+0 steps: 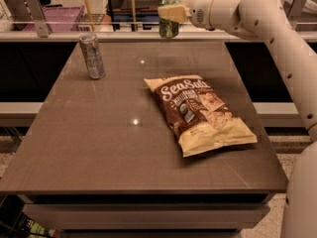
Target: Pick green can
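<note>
The green can [169, 28], short with a silver top rim, hangs in the air above the table's far edge at the top centre of the camera view. My gripper [171, 13] reaches in from the right and is shut on the green can, its pale fingers [173, 13] across the can's upper half. The can is upright and clear of the table top [114, 148].
A tall slim silver-grey can [92, 56] stands at the table's far left. A brown and yellow chip bag [198, 113] lies right of centre. My white arm [277, 29] runs along the right side. Shelving and a rail stand behind the table.
</note>
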You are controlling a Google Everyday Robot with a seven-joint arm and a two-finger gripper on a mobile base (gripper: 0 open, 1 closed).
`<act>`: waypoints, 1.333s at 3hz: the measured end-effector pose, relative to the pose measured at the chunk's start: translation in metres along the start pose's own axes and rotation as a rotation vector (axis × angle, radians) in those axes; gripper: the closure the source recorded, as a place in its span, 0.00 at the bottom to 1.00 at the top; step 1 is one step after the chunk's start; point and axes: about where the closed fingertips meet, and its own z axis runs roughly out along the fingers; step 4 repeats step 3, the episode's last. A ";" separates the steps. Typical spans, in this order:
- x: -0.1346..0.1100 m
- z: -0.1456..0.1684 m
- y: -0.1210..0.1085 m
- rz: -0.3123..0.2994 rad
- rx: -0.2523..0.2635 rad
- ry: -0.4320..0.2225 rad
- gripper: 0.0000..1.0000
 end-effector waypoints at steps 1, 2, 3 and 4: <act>-0.015 -0.005 0.005 -0.029 0.000 -0.009 1.00; -0.040 -0.011 0.018 -0.087 -0.008 -0.015 1.00; -0.040 -0.011 0.018 -0.087 -0.008 -0.015 1.00; -0.040 -0.011 0.018 -0.087 -0.008 -0.015 1.00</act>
